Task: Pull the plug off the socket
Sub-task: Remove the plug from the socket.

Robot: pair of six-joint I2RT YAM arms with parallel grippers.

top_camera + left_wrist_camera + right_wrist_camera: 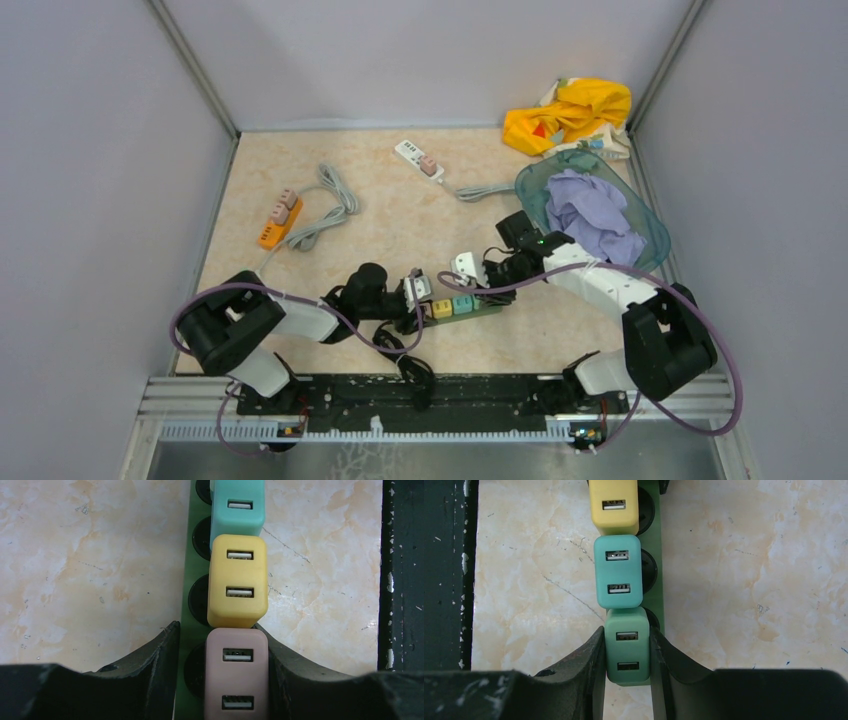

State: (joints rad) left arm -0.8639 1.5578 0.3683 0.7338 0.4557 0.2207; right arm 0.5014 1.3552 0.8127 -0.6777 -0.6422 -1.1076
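A green power strip (470, 310) lies near the table's front edge with a row of USB plugs in it. In the left wrist view my left gripper (220, 680) is closed round the pink plug (237, 675) at the strip's (186, 630) end. One finger is against the plug's side and the other against the strip's edge. A yellow plug (237, 582) and a teal plug (237, 507) follow it. In the right wrist view my right gripper (626, 672) is shut on the green plug (627, 647) at the other end. Both fingers touch its sides.
An orange power strip (272, 222) with a grey cable lies at the back left. A white strip (418, 160) lies at the back middle. A teal basket (640, 205) with purple cloth stands at the right, with yellow cloth (570, 112) behind it. A black rail (430, 392) runs along the near edge.
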